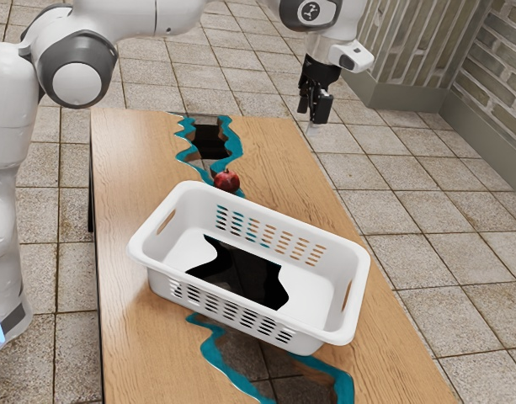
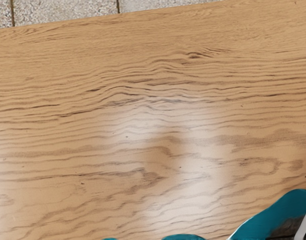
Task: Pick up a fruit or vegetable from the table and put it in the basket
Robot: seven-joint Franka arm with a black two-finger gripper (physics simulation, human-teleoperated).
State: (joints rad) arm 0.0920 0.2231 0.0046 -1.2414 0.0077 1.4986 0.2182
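Red and round, the pomegranate (image 1: pixel 226 180) sits on the wooden counter (image 1: pixel 283 160), just beside the white basket (image 1: pixel 165 242). The tool (image 1: pixel 313 116) looks wide and empty, high and well apart from the fruit. The step now is the approach: best to travel high, centre over the fruit, then descend straight, turned so neither finger catches the basket's rim, and close evenly around its middle.

In the exterior view's upper middle, there is room to pass over the table (image 1: pixel 279 156), right of the pomegranate (image 1: pixel 226 180); just below it, the white basket (image 1: pixel 279 216) blocks low passage.
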